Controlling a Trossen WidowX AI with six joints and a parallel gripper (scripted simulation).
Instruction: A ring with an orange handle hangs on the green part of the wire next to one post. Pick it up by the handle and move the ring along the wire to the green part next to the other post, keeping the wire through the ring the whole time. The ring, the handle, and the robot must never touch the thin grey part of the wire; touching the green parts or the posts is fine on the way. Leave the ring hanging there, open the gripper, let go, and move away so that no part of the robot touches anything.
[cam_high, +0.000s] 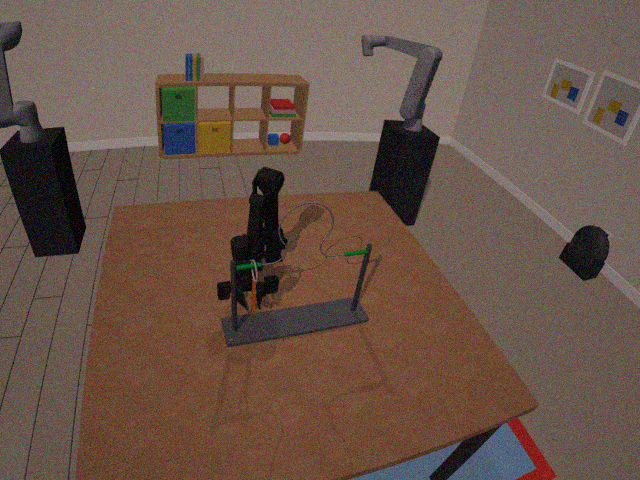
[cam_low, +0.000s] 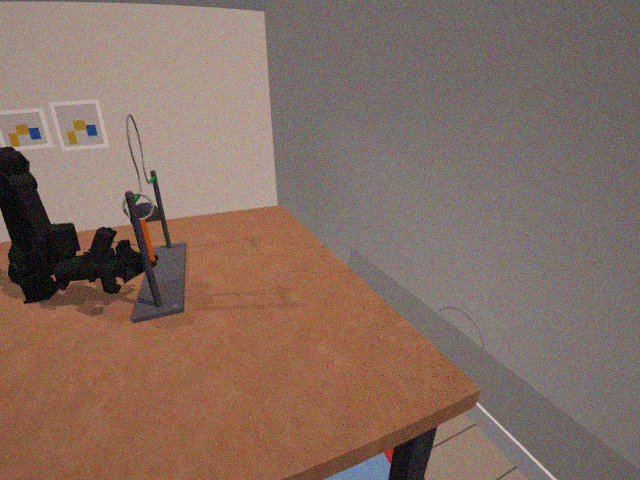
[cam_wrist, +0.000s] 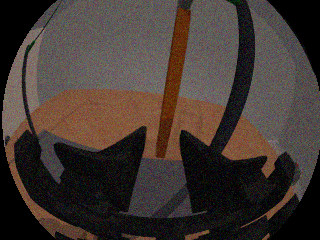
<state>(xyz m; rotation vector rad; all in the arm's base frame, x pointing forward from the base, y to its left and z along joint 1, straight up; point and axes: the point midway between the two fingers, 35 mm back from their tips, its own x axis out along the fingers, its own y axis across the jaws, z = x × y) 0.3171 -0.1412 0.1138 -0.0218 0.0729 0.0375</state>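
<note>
Dark post beside orange handle

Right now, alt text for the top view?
The black arm's end effector is open around the orange handle. Its ring hangs on the green wire section by the left-hand post; a looping grey wire leads to the other post.

My arm is matte black all over, built of chunky, blocky segments with rounded joints. My jaws are black too, their fingers broad and angular, tapering to sharp points.
</note>
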